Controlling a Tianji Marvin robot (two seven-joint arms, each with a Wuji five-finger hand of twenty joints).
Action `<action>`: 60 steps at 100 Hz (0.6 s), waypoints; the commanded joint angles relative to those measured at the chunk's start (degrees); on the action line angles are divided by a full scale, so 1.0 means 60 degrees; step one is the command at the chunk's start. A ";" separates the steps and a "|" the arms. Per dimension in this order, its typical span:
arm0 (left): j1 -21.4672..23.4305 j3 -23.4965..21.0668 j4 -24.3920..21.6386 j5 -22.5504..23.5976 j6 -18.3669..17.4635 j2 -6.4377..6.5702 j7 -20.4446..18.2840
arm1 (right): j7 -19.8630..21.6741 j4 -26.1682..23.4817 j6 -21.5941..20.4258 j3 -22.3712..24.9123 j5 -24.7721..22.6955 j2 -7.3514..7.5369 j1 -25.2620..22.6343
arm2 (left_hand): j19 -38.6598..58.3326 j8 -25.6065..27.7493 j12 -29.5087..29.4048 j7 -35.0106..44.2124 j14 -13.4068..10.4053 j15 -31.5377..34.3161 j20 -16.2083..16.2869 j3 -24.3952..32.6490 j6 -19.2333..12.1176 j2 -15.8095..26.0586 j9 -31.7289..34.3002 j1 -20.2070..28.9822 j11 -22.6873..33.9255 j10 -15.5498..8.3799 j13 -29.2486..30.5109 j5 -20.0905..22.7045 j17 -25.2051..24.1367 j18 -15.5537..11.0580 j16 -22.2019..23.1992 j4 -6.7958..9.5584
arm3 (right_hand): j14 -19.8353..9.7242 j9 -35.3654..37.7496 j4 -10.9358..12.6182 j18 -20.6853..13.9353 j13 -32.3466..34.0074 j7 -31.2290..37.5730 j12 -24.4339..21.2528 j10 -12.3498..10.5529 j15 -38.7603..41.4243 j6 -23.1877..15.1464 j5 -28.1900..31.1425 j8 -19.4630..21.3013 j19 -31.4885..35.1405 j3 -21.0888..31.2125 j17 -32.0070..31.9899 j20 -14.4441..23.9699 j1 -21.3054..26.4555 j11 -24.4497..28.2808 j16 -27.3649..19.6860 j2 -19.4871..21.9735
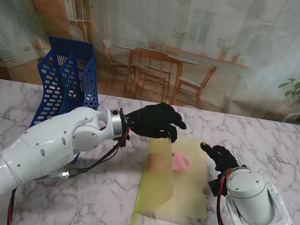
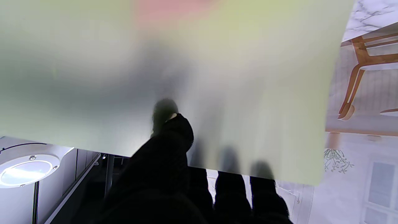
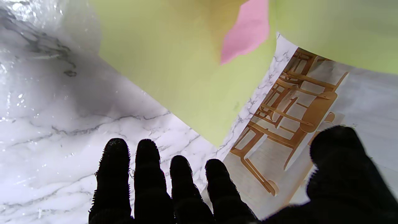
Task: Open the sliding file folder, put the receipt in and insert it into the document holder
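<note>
Marble table [image 1: 281, 150], left robot hand [image 1: 153, 120] lifting folder flap [image 1: 159, 171], receipt [image 1: 180, 162] half-veiled

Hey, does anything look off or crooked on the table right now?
The pink receipt lies crooked on the folder, one corner poking past the raised front cover that the left hand holds up. The right hand is open beside the folder. Nothing spilled or damaged.

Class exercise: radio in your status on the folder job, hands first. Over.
Left hand part open at folder cover, lifted open. Right hand open beside folder, empty. Pink receipt inside. Blue document holder far left, path unobstructed.
</note>
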 commanded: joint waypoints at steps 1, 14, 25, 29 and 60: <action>-0.0033 0.0006 -0.0040 0.0072 -0.0022 0.0010 -0.0030 | 0.0114 0.0137 0.0059 0.0009 0.0233 -0.0044 0.0027 | -0.0114 0.0724 0.0071 0.3634 -0.0042 0.0110 -0.0054 0.0453 -0.0444 0.1383 0.0135 0.0570 0.0033 0.0012 0.0190 0.1409 -0.0130 -0.0192 0.0078 0.0722 | 0.0148 -0.0232 0.0096 0.0026 0.0343 -0.0181 0.0156 0.0105 0.0749 0.0218 -0.0082 -0.0096 0.0633 -0.0308 0.0215 0.0158 -0.0499 0.0471 0.0240 0.0294; -0.0044 -0.0006 -0.0052 0.0031 0.0013 0.0000 -0.0043 | -0.0061 0.0160 0.0090 0.0096 0.0954 -0.0185 0.0044 | -0.0120 0.0723 0.0070 0.3630 -0.0035 0.0104 -0.0058 0.0451 -0.0431 0.1389 0.0122 0.0570 0.0029 -0.0009 0.0178 0.1401 -0.0131 -0.0192 0.0077 0.0722 | 0.0484 -0.0138 0.0100 0.0205 0.0980 -0.0237 0.0366 0.0574 0.1866 0.0548 0.0241 -0.0034 0.1756 -0.0522 0.0863 0.0002 -0.0309 0.1145 0.0456 0.0263; -0.0095 0.0075 -0.0020 -0.0017 0.0043 -0.0030 -0.0047 | -0.0195 0.0101 0.0019 0.0104 0.1304 -0.0263 0.0009 | -0.0127 0.0724 0.0071 0.3632 -0.0028 0.0104 -0.0062 0.0458 -0.0418 0.1387 0.0121 0.0570 0.0030 0.0008 0.0172 0.1407 -0.0131 -0.0193 0.0078 0.0726 | 0.0827 0.0669 0.0126 0.0694 0.2395 -0.0300 0.0530 0.1024 0.2969 0.0796 0.0614 0.0036 0.2950 -0.0641 0.2125 0.0080 -0.0189 0.1620 0.0750 0.0226; -0.0116 0.0130 0.0017 -0.0038 0.0060 -0.0054 -0.0016 | -0.0318 0.0065 -0.0041 0.0173 0.1770 -0.0344 -0.0024 | -0.0132 0.0723 0.0072 0.3630 -0.0019 0.0108 -0.0064 0.0455 -0.0415 0.1385 0.0119 0.0569 0.0031 0.0005 0.0175 0.1404 -0.0133 -0.0194 0.0080 0.0724 | 0.0865 0.0904 0.0148 0.0747 0.2619 -0.0309 0.0565 0.1104 0.3054 0.0844 0.0686 0.0040 0.3093 -0.0593 0.2384 0.0087 -0.0050 0.1710 0.0756 0.0164; -0.0316 0.0610 0.0369 -0.0259 0.0152 -0.0263 0.0206 | -0.0201 -0.0452 -0.0375 0.0556 0.3344 -0.0436 -0.0406 | -0.0137 0.0721 0.0070 0.3623 -0.0027 0.0109 -0.0067 0.0458 -0.0410 0.1397 0.0114 0.0570 0.0030 -0.0002 0.0176 0.1388 -0.0129 -0.0197 0.0080 0.0729 | 0.0755 0.1825 0.0208 0.0908 0.4049 -0.1554 0.0934 0.1002 0.4364 0.0662 0.0864 0.0143 0.4429 -0.0739 0.3299 0.0298 0.0109 0.2390 0.1088 0.0197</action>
